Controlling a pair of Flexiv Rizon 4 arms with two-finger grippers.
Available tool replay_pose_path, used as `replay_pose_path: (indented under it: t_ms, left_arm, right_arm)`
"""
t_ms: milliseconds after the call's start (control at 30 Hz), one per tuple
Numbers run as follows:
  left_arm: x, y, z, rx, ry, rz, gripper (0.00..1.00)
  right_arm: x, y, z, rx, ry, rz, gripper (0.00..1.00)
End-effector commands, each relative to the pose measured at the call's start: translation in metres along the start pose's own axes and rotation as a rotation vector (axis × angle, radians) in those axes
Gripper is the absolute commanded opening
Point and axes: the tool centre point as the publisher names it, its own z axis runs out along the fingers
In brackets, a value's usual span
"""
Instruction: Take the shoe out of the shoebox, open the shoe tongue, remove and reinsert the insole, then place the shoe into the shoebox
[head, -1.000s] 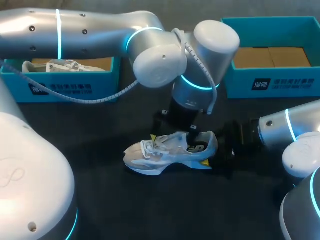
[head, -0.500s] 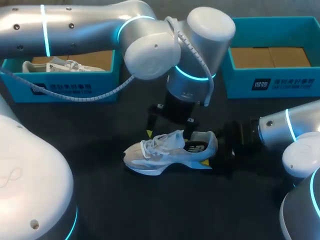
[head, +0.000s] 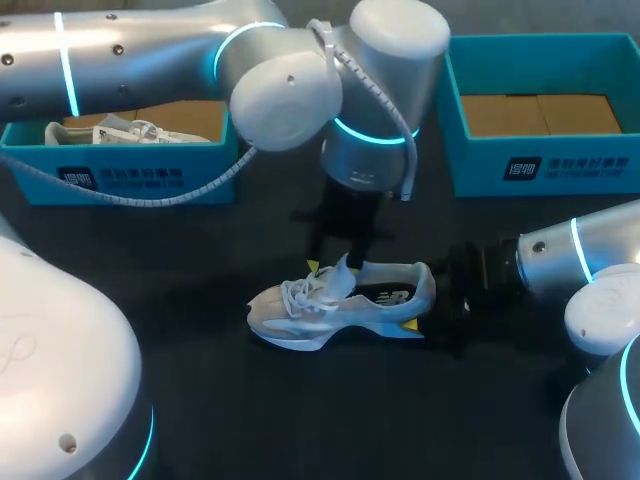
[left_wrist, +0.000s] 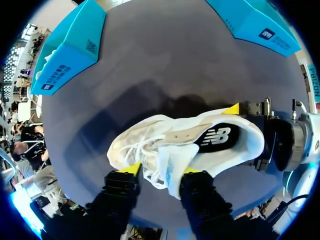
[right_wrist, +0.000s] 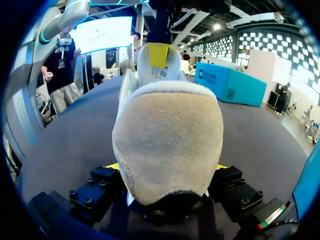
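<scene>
On the dark table (head: 300, 420), out in front of the left shoebox (head: 130, 175) and the right shoebox (head: 545, 165), both teal and open, the white shoe (head: 330, 305) stands on its sole, the right gripper (right_wrist: 167, 167) clamping its heel (right_wrist: 167, 125) from both sides and the left gripper (left_wrist: 161, 170) closing on its lifted tongue (left_wrist: 176, 159) from above

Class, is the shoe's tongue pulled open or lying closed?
Open: the tongue stands lifted between the left gripper fingers, leaving the insole bare inside the shoe.
</scene>
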Motion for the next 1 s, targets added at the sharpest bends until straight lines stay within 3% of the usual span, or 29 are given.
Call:
replay_pose_path:
  t_ms: [33, 267, 567, 1000]
  left_arm:
    - [-0.011, 0.003, -0.001, -0.010, 0.063, 0.006, 0.00]
    - [-0.027, 0.008, -0.005, -0.039, 0.176, 0.009, 0.00]
    - [-0.050, 0.017, -0.003, -0.010, 0.185, -0.034, 0.00]
    - [-0.078, 0.024, 0.037, -0.029, 0.123, -0.101, 0.00]
  right_arm:
    - [0.001, 0.001, 0.004, 0.006, -0.001, 0.000, 0.00]
    - [0.001, 0.001, 0.004, 0.006, -0.001, 0.000, 0.00]
    - [0.001, 0.001, 0.004, 0.006, -0.001, 0.000, 0.00]
    - [0.001, 0.001, 0.004, 0.006, -0.001, 0.000, 0.00]
